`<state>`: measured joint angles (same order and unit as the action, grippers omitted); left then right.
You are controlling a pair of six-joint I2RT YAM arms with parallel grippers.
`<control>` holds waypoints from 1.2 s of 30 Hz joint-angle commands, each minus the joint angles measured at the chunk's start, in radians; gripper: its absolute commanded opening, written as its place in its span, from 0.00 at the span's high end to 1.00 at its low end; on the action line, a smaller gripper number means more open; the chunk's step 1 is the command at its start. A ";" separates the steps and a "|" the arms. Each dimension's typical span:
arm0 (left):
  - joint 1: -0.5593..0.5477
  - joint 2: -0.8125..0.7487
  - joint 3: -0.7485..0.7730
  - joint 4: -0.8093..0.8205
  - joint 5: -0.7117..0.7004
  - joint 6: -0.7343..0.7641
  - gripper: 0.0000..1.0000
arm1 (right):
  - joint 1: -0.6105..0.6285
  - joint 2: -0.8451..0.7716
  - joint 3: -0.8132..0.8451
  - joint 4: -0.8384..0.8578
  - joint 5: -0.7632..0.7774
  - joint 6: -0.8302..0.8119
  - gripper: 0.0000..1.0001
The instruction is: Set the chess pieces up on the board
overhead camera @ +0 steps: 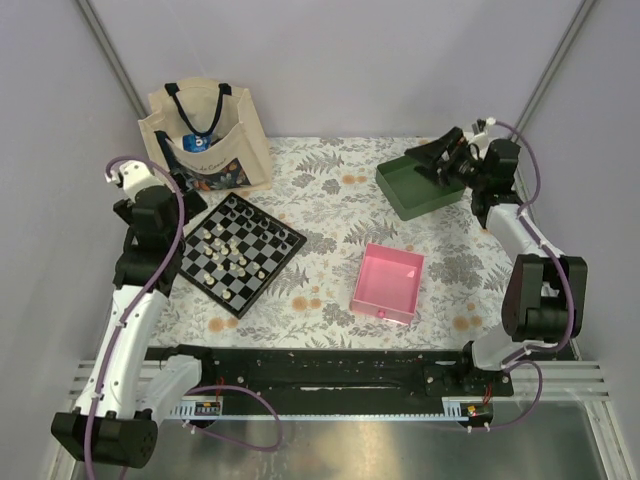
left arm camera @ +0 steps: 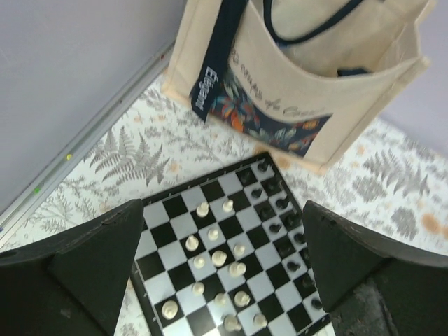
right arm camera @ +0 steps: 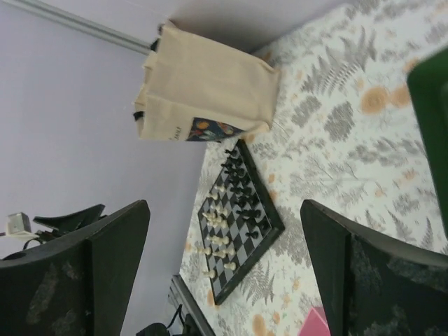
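A robot test cell, lab-like; plain pale walls rise beyond and to either side of the left gripper and right gripper, joined by metal corner struts; a fern-printed cloth lies beneath them; behind them sits a black mounting rail on slotted aluminium framing, with purple cables looping out.

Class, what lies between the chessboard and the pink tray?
Only bare patterned tablecloth, between chessboard and pink tray, shown in the top view.
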<state>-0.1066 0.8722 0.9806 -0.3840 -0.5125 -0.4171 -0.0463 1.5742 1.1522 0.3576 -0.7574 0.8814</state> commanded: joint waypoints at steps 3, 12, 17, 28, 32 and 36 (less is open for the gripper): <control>0.008 0.126 0.133 -0.202 0.164 0.083 0.01 | 0.075 -0.175 0.102 -0.585 0.118 -0.359 0.01; 0.013 0.283 0.110 -0.210 0.212 0.029 0.01 | 0.086 -0.260 0.167 -0.829 0.215 -0.535 0.01; 0.106 0.292 0.106 -0.162 0.262 0.034 0.01 | 0.248 -0.221 0.188 -0.864 0.219 -0.576 0.01; 0.421 0.473 0.063 0.016 0.462 0.052 0.01 | 0.511 -0.215 0.073 -0.816 0.196 -0.547 0.01; 0.462 0.585 0.059 0.089 0.535 0.049 0.01 | 0.574 -0.188 0.034 -0.777 0.164 -0.507 0.01; 0.481 0.651 0.066 0.114 0.569 0.060 0.01 | 0.599 -0.184 -0.011 -0.729 0.118 -0.470 0.01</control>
<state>0.3538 1.5005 1.0512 -0.3885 -0.0254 -0.3740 0.5343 1.3819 1.1721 -0.4381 -0.5785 0.3698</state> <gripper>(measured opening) 0.988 0.986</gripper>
